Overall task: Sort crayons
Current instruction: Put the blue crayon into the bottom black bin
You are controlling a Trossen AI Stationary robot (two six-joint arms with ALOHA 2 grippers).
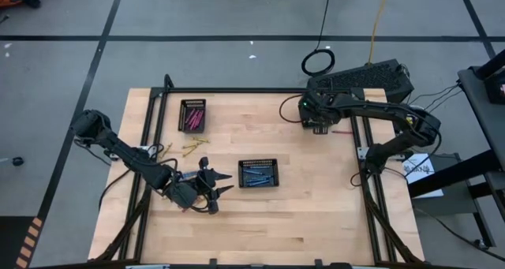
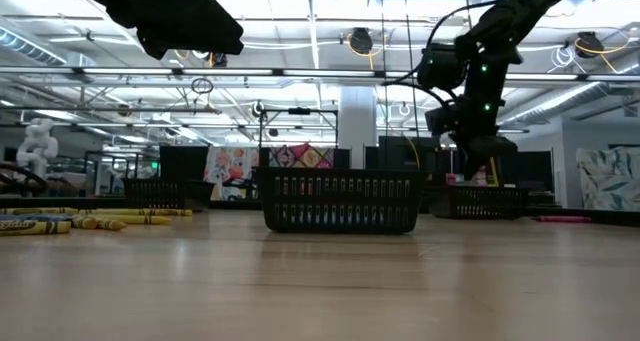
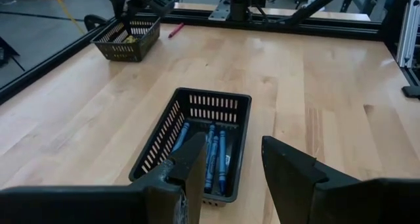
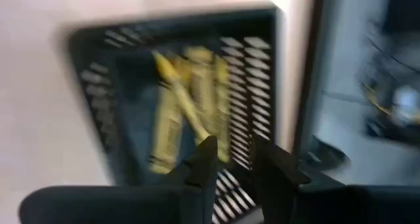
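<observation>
Now my right fingers (image 4: 228, 159) hang slightly parted and empty over the yellow crayons (image 4: 187, 106) in the tray (image 4: 259, 73), upper right of the worktop (image 1: 316, 206). Left fingers (image 3: 233, 168), apart and empty, wait lower left. Risk: snagging mesh.

Three black mesh trays (image 1: 192, 115), two arms, one loose pink crayon (image 1: 341, 132) beside the right tray

Robotics lab: taped concrete floor (image 1: 197, 16), ceiling strip-lights (image 2: 300, 21).
</observation>
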